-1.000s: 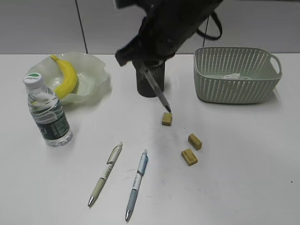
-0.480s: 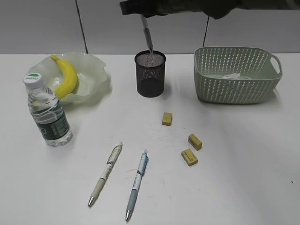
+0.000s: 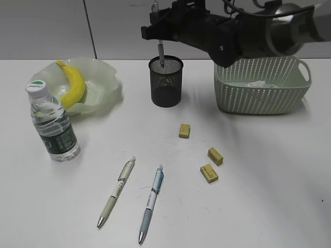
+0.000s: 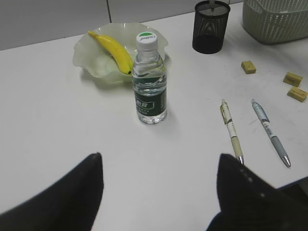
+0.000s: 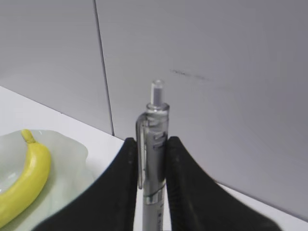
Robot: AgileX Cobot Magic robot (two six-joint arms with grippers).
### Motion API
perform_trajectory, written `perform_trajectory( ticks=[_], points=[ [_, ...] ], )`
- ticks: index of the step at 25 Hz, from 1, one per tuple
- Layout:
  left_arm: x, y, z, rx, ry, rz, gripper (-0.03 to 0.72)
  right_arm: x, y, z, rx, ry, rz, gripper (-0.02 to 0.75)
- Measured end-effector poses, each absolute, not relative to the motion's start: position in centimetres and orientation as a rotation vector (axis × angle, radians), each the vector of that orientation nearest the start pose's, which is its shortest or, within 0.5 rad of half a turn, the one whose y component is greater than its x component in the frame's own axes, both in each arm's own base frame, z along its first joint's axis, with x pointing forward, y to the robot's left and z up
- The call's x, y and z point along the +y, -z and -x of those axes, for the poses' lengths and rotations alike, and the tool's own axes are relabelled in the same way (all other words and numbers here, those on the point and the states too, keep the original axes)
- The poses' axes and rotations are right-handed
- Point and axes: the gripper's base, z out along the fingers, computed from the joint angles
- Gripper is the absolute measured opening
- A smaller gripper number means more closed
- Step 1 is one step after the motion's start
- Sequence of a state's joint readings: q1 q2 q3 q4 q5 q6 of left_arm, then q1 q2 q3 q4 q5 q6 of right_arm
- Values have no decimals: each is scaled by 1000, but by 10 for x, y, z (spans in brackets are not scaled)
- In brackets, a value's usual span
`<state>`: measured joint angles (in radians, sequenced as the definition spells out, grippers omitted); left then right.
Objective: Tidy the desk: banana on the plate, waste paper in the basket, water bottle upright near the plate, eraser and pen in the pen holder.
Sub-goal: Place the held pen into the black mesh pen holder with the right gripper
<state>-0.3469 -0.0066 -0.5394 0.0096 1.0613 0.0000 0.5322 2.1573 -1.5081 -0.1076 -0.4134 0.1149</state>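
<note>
While my right claw (image 5: 150,159) clamps a grey pen (image 5: 153,154) upright, its tip dips into the pen holder (image 3: 166,81); my left claw (image 4: 159,183) gapes.

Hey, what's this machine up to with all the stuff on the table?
It is tidying a desk. The right claw holds a pen upright, tip inside the black pen holder. The banana lies on the plate and the bottle stands nearby. Two pens and three erasers lie loose.

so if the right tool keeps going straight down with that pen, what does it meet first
Probably the pen holder: the pen in the right tool hangs tip-down at its open mouth, though depth is unclear.
</note>
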Motion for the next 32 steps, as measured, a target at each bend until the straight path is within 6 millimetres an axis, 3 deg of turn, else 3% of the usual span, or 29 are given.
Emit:
perform_trajectory(
  ticks=[6, 10, 16, 19, 22, 27, 32],
  points=[
    [4, -288, 10, 1975, 211, -345, 547, 260, -173, -437, 1703, -422, 467, 144],
    [4, -288, 10, 1975, 211, -345, 544, 260, -169, -438, 1712, -420, 458, 158],
    [4, -288, 10, 1975, 211, -345, 541, 259, -168, -438, 1724, -415, 461, 452],
    [4, -288, 10, 1975, 211, -345, 540, 258, -170, -437, 1760, -404, 472, 501],
    [4, -288, 10, 1975, 211, -345, 540, 255, -186, -432, 1811, -390, 483, 511],
    [4, -288, 10, 1975, 211, -345, 540, 243, -232, -415, 1936, -344, 524, 515],
    [4, -288, 10, 1975, 211, -345, 540, 220, -281, -381, 2137, -237, 601, 515]
  ],
)
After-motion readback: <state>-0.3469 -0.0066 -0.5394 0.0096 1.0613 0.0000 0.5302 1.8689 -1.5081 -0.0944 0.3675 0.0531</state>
